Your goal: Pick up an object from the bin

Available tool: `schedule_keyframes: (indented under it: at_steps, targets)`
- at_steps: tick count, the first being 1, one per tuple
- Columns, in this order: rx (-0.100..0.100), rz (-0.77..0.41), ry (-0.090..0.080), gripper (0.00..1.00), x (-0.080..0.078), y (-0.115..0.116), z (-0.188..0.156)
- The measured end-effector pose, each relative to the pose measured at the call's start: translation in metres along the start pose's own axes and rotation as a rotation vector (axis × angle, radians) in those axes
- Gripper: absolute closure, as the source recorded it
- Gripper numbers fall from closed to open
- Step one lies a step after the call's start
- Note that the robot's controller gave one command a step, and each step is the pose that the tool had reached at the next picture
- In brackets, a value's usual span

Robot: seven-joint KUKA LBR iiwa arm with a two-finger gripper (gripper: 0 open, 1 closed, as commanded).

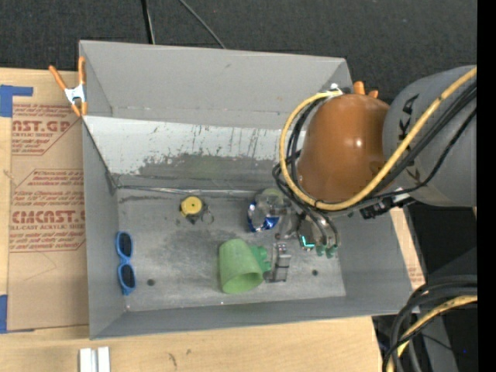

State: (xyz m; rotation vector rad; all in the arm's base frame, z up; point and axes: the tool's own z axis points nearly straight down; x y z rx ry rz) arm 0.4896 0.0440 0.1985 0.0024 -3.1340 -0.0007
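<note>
**A:** Why is the gripper (279,266) sitting right up against the cup (239,266)?

**B:** Probably because it's the easiest grab. The green cup lies on its side near the bin's (194,138) front wall, with the gripper at its right end (open or closed, can't tell). It's tight in front but roomy to the left, and the sunglasses (124,262) are well apart.

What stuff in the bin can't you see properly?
Camera view:
1. Small blue-and-silver thing: partly hidden by the robot's gripper and cables; its kind is unclear.
2. Small round yellow thing: too small to name.
3. The green plastic cup lying on its side: the gripper covers its right rim; contact cannot be told.
</note>
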Motion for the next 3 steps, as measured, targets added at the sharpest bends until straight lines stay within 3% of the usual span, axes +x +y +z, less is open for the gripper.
schedule_keyframes:
  at_steps: [1, 2, 3]
  targets:
    - [0.001, -0.077, -0.001, 0.00, -0.010, -0.008, 0.127]
    - [0.001, -0.075, -0.012, 1.00, -0.013, -0.008, 0.121]
    - [0.004, -0.290, -0.021, 1.00, -0.033, -0.026, -0.188]
